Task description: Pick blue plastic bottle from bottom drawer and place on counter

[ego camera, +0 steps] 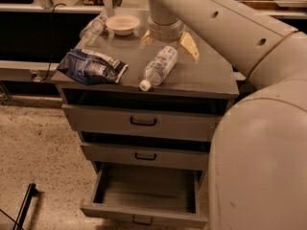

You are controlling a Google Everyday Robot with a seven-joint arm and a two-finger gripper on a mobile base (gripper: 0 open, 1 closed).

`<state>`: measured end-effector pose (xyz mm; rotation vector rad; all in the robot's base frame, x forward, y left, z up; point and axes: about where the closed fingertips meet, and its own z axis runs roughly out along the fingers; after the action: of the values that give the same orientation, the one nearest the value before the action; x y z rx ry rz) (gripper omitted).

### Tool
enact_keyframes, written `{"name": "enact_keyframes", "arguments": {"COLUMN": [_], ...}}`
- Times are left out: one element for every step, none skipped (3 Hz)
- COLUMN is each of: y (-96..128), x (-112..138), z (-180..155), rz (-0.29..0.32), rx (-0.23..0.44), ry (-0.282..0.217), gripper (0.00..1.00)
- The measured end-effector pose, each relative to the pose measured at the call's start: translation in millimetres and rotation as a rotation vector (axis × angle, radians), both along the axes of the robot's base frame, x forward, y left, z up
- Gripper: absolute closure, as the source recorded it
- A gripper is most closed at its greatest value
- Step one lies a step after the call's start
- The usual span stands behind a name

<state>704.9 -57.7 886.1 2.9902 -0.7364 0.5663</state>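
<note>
The blue plastic bottle, clear with a white cap and a white-and-blue label, lies on its side on the counter, cap toward the front edge. My gripper hangs just behind and above the bottle, its two yellowish fingers spread open to either side and holding nothing. The bottom drawer is pulled out, and its tray shows nothing inside.
A dark blue foil snack bag lies at the counter's front left. A plain clear bottle and a white bowl sit at the back. My arm fills the right side. A black bar lies on the floor at lower left.
</note>
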Motion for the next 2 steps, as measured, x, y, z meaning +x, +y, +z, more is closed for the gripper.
{"name": "enact_keyframes", "arguments": {"y": [-16,-29], "x": [4,2], "z": [-14,-33], "rz": [-0.033,-0.057], "rx": [-0.022,-0.045], "ry": [0.022,0.058], "gripper": [0.18,0.42]}}
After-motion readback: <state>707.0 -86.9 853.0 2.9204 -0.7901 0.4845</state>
